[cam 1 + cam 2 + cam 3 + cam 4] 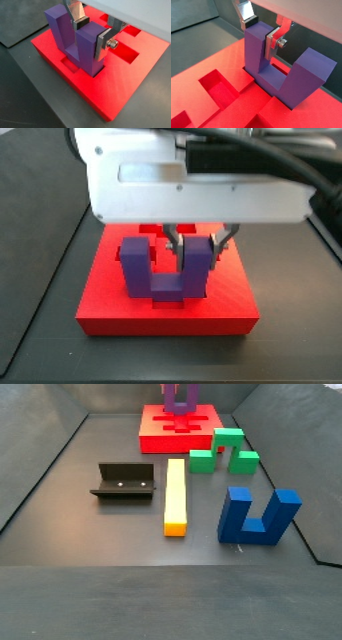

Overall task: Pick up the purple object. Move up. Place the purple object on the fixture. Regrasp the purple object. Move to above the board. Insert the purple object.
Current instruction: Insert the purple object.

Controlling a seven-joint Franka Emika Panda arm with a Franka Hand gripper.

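The purple block [77, 42] stands upright on the red board [127, 85], its base down in one of the cut-outs near the front edge, prongs pointing up. The pincer [262, 35] is clamped on one prong, a silver finger [105, 42] pressed to each side, the other prong [308, 75] free. If the base is not fully seated, letting go could leave it tilted or jammed against the slot wall; pulling away crooked could drag it back out. The black fixture [123, 482] sits well apart on the worktop [94, 544].
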